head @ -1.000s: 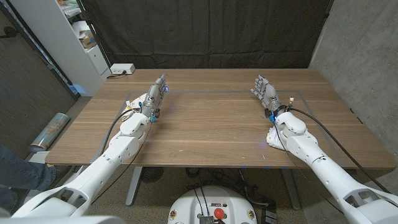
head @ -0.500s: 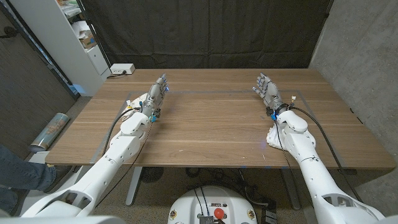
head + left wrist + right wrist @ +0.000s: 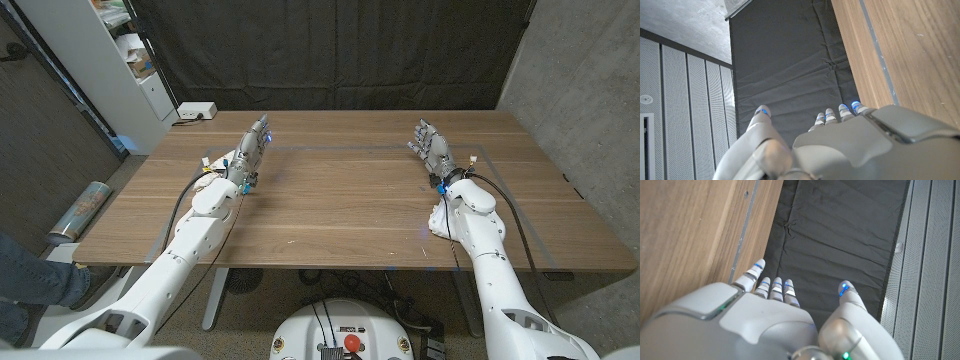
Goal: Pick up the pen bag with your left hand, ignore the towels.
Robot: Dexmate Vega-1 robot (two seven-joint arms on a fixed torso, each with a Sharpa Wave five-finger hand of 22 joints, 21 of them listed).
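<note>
Hands: we see both raised over the wooden table [image 3: 340, 200], neither holding anything.
Left hand: our left hand [image 3: 251, 152] sits over the table's left part, toward the far edge, fingers stretched out straight and close together, pointing at the far edge; in the left wrist view the hand [image 3: 840, 145] shows its palm, fingertips [image 3: 842, 108] lined up side by side and thumb set apart, with nothing between them.
Right hand: our right hand [image 3: 430, 147] is over the table's right part, well apart from the left, fingers spread; in the right wrist view the hand [image 3: 765, 325] has its fingertips [image 3: 773, 285] reaching out and thumb held wide.
Pen bag: we cannot tell where it is.
Towel: a white cloth [image 3: 437, 218] lies near the table's right front edge, partly hidden under our right forearm.
Backdrop: a black curtain [image 3: 330, 50] hangs behind the far edge.
Far left corner: a small white box [image 3: 196, 111] rests there.
</note>
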